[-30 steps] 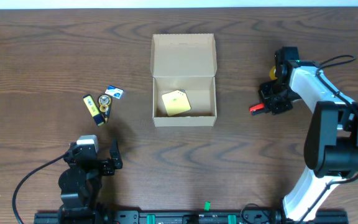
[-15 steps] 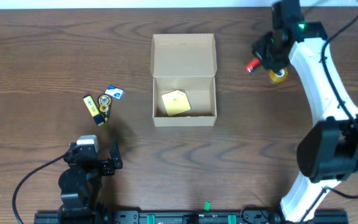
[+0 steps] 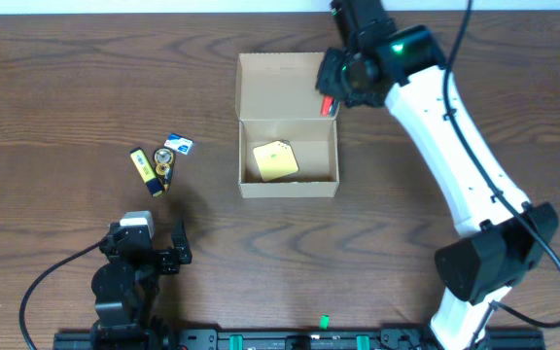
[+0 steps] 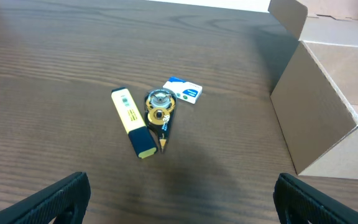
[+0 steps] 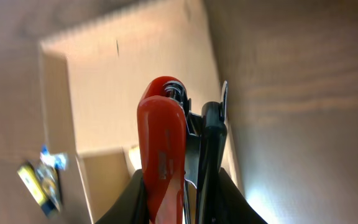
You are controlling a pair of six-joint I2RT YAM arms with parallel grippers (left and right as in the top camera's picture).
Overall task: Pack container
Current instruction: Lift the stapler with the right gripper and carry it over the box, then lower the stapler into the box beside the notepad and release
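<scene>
Gripping red stapler (image 5: 161, 149) in right jaws over container (image 3: 288, 86), 1 o'clock; left jaws wide, empty; pad (image 3: 276, 161) in; four things (image 3: 161, 162) left.

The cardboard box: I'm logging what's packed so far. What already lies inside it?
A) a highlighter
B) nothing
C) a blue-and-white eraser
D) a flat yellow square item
D: the overhead view shows a flat yellow square item on the floor of the open cardboard box.

The container (image 3: 275, 87) is plain tan, the pad (image 3: 276, 161) yellow, the tool (image 5: 163, 149) red and black, the table (image 3: 66, 78) dark wood-grain
</scene>
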